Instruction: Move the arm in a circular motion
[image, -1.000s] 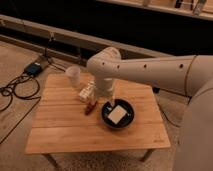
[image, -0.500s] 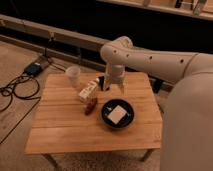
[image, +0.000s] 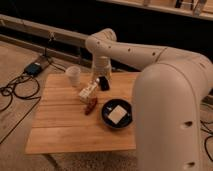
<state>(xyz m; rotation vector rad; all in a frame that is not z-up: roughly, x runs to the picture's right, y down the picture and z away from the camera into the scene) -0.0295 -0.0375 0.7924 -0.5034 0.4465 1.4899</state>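
One camera looks down from behind the arm (image: 165, 100) at the table (image: 60, 125), claw (image: 103, 83) at its far edge.

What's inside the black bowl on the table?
A pale square thing lies inside the bowl. It covers the middle of the bowl, so anything under it is hidden. The gripper hangs farther back, near the white cup, not over the bowl.

The cream-white arm (image: 150, 55) — thick, tubular, dotted with dark screw holes — bends at 1 rounded elbow, its pale gripper (image: 103, 83) low over the far side of the table (image: 60, 125).
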